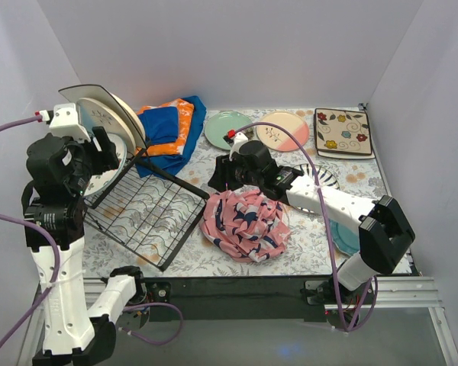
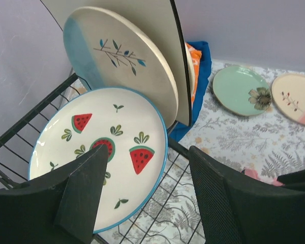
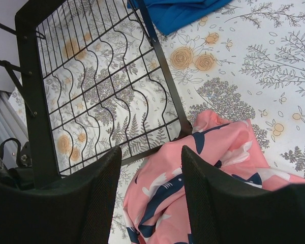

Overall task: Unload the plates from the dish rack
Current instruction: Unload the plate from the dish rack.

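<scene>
**Left gripper spread at the watermelon plate, four plates in the rack**

The left gripper [image 2: 148,155] has its jaws spread wide with nothing between them. Its left finger sits in front of the lower rim of the white plate with red watermelon marks [image 2: 101,142], which leans back in the dish rack [image 1: 174,178]. I cannot tell whether finger and rim touch. Just behind that plate stands the cream-and-blue plate [image 2: 119,56], and behind that a large cream one [image 2: 160,30] and one more, all four tilted the same way.

The right gripper [image 3: 151,155] is also spread and empty. It hangs over the rack's bottom bar, where the pink patterned cloth [image 3: 218,152] touches it.

The rack takes up the left side of the table [image 1: 206,162]. Along the far edge lie the mint green plate [image 1: 227,130] and the cream-and-pink plate [image 1: 282,130], and the square plate [image 1: 343,133] is in the far right corner. A teal plate [image 1: 345,238] shows by the right edge, partly under the right arm.

Likely risks:
- If the jaws close without straddling the rim, the finger could push the watermelon plate flat or slide it along the wires.
- Lifting that plate may jostle the three behind it, and they could tip forward.
- A glazed rim may slip from a shallow pinch.
- The right gripper, if lowered, could snag the cloth or nudge the rack and shake the plates.
</scene>
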Robot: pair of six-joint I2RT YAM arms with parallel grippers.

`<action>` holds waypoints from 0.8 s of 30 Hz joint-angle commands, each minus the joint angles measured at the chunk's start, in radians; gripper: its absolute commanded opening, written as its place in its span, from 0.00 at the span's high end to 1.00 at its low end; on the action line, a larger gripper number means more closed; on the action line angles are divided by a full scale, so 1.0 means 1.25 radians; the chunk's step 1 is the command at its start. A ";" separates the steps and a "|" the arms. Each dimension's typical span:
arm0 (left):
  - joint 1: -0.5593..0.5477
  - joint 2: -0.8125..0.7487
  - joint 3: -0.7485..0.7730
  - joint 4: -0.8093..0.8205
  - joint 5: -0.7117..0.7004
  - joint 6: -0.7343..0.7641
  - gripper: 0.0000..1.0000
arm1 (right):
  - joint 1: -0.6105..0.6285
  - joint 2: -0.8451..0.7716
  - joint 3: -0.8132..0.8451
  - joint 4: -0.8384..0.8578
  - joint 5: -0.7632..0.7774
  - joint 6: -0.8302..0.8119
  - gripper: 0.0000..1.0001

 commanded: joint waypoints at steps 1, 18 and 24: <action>-0.005 0.005 -0.050 -0.034 0.008 0.078 0.37 | -0.001 -0.009 -0.008 0.049 -0.004 -0.021 0.43; -0.010 0.234 0.214 0.016 -0.097 -0.183 0.53 | 0.018 -0.003 0.137 0.117 -0.003 0.383 0.45; -0.008 0.157 0.067 0.150 -0.150 -0.279 0.60 | 0.099 0.080 0.306 0.066 0.054 0.420 0.50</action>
